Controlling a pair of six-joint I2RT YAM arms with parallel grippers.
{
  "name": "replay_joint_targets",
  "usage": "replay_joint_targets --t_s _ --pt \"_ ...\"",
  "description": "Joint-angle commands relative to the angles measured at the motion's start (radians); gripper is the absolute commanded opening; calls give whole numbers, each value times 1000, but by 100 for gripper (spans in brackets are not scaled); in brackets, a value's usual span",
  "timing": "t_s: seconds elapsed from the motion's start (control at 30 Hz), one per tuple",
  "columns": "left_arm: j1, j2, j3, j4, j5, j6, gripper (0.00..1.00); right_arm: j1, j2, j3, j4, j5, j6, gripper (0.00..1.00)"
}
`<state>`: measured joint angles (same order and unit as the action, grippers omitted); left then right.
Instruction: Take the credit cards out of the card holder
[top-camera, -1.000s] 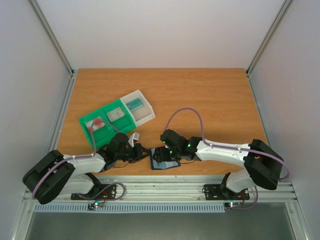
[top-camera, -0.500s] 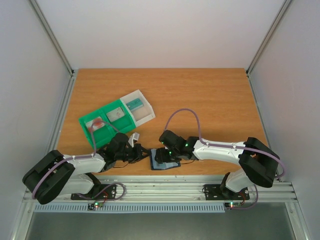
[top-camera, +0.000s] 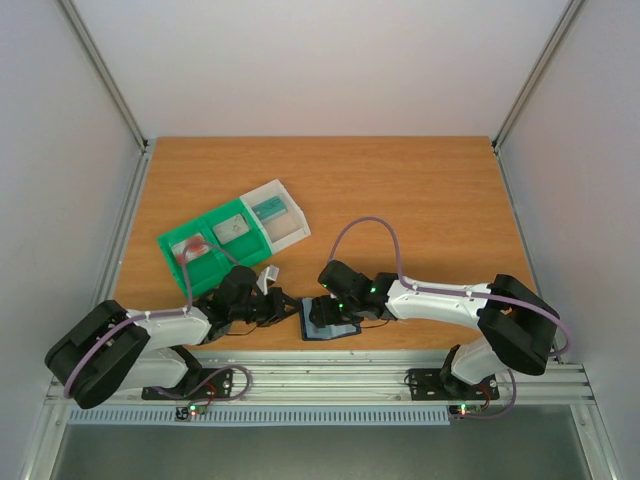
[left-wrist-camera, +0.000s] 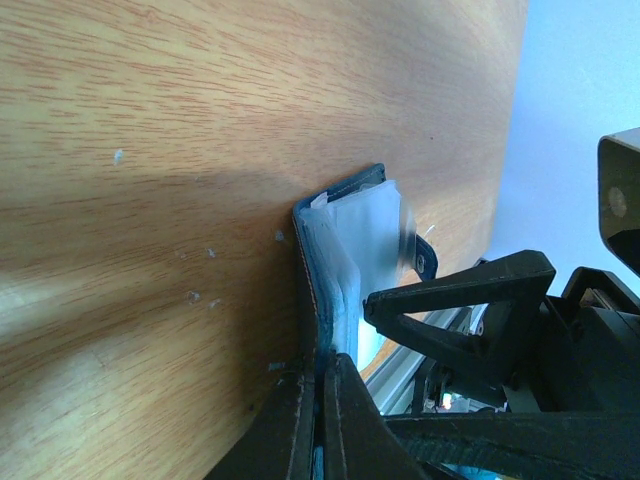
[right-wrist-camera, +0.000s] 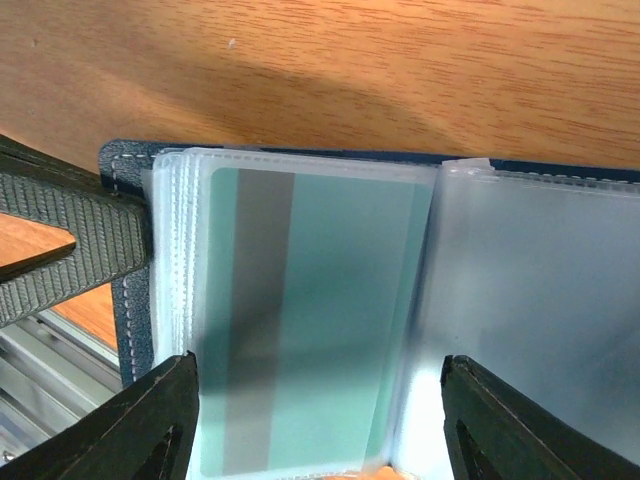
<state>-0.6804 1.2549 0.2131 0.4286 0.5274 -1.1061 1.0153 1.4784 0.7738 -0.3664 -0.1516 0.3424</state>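
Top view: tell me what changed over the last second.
The right arm swung slightly left, carrying the open right end effector leftward above the card holder. Nothing was grasped or released. The left end effector stays shut on the holder's edge; holder and tray have not moved.
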Motion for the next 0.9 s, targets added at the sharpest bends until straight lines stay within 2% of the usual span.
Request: replay_joint_targets --t_s 0.0,0.87 --pt "-3 -19 23 21 7 20 0 3 11 28 15 -12 -5 67" --pt "-3 -17 25 15 8 23 1 6 28 33 21 -36 -6 70"
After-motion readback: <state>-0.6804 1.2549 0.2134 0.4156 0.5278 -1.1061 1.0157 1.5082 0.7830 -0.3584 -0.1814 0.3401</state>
